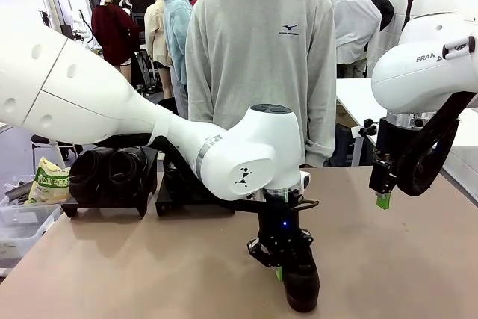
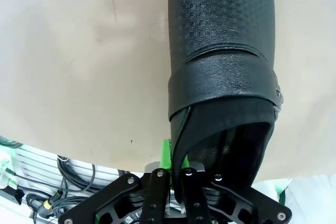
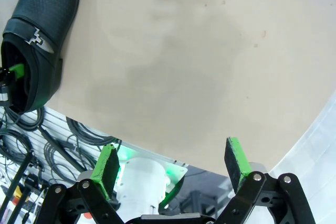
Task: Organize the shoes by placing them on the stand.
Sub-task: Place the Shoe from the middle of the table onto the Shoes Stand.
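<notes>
One black shoe is seen low in the centre of the front view, on the tan table, with the left gripper closed on the wall of its opening. In the left wrist view, the jaws are clamped on the side wall of the shoe's opening, at the lower middle of the frame. More shoes are held on the black stand at the left. The right gripper is held above the table at the right, its green pads spread wide with nothing between them.
</notes>
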You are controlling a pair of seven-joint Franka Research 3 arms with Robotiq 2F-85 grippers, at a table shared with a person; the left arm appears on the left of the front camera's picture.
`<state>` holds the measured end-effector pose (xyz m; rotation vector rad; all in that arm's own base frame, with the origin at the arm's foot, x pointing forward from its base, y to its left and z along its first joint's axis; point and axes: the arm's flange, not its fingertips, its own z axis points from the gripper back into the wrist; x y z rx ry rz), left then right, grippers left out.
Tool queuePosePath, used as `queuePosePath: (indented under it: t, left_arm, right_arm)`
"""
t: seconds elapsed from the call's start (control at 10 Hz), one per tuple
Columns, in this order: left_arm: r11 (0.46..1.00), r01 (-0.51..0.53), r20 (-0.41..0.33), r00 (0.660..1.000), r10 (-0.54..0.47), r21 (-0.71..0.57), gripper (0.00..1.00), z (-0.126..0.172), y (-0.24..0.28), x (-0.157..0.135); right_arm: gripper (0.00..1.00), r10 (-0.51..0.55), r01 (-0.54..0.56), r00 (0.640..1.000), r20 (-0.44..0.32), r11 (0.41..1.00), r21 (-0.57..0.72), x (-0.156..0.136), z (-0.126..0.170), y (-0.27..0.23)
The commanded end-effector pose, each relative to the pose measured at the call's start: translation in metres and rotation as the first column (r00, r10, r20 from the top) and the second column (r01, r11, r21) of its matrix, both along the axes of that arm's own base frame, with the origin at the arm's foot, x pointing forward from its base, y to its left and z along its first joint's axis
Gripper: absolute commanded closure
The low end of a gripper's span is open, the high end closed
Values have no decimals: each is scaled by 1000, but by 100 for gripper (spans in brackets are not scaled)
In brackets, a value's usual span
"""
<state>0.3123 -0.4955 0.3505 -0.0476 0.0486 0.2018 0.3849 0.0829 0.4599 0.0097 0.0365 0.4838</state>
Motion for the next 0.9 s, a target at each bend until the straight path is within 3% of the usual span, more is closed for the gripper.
queuePosePath:
  t: [0.0,0.1,0.2,0.4,0.8]
  left_arm:
    - [999,50,-8,999,-50,4,100,36,5,-6]
    - [997,67,48,997,-65,-43,100,70,19,-9]
    - [991,81,166,984,-63,-102,100,105,43,-5]
    - [994,50,390,921,-9,-97,100,131,91,31]
    - [997,65,490,871,-34,-47,100,125,164,107]
  right_arm:
    - [0,-7,7,1000,-9,1000,-4,-1,1,0]
    - [0,-7,7,1000,-9,1000,-4,-1,1,0]
    - [0,-7,7,1000,-9,1000,-4,-1,1,0]
    - [0,-7,7,1000,-9,1000,-4,-1,1,0]
    - [0,-7,7,1000,-9,1000,-4,-1,1,0]
